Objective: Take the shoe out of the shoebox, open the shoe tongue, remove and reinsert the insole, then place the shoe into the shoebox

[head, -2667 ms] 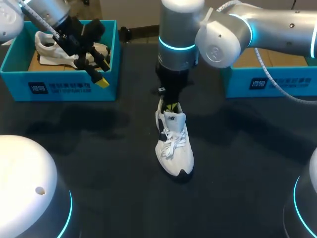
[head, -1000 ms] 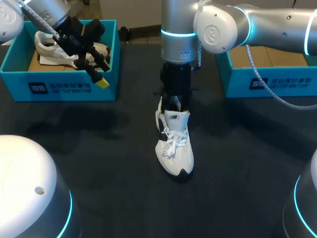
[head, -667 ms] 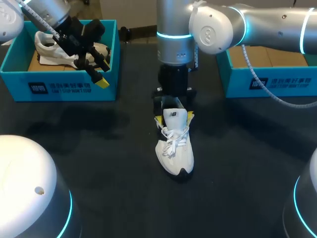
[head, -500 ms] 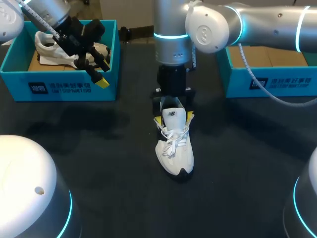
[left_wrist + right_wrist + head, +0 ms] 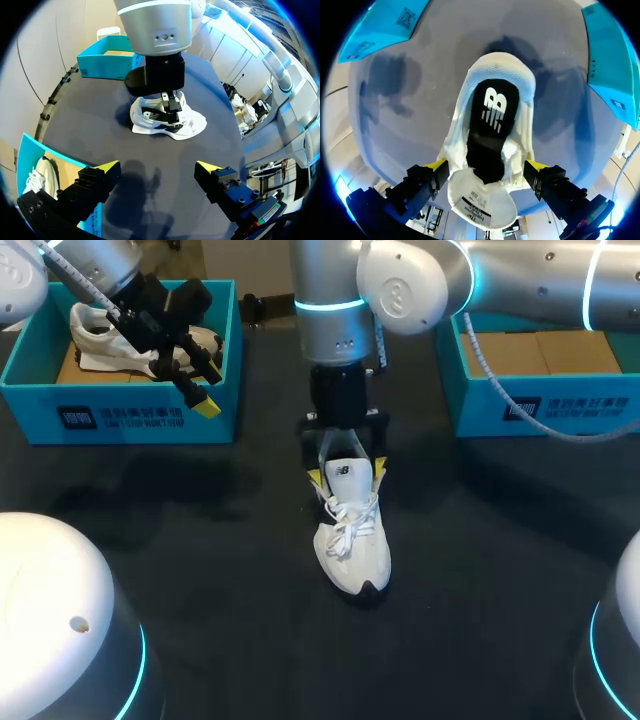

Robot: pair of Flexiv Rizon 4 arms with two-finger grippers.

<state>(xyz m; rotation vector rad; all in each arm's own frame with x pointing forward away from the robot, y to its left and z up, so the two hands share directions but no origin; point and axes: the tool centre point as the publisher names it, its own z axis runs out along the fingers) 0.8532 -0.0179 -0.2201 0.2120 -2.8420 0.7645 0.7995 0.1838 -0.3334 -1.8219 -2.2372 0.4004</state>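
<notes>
1. Nearest the robot is the toe of the shoe (image 5: 350, 540). It stands upright on the table between the two boxes, long axis running toe toward the robot, heel away.
2. A bit further back, the tongue (image 5: 480, 197) is flipped up and forward, so the opening is clear. In the right wrist view the black insole (image 5: 492, 125) is lying flat inside.
3. The right gripper (image 5: 346, 472) hangs right over that opening, pointing down at a slant. Its fingers are spread wide across the shoe's width, one yellow tip on each side, pushing the sides of the opening apart from inside.
4. So the insole is below it.
5. Far off, the left gripper (image 5: 157, 167) sits over the left shoebox (image 5: 120, 410), spread wide and empty, so the right arm is the nearer one.
6. The right shoebox (image 5: 540, 405) is at the back.
</notes>
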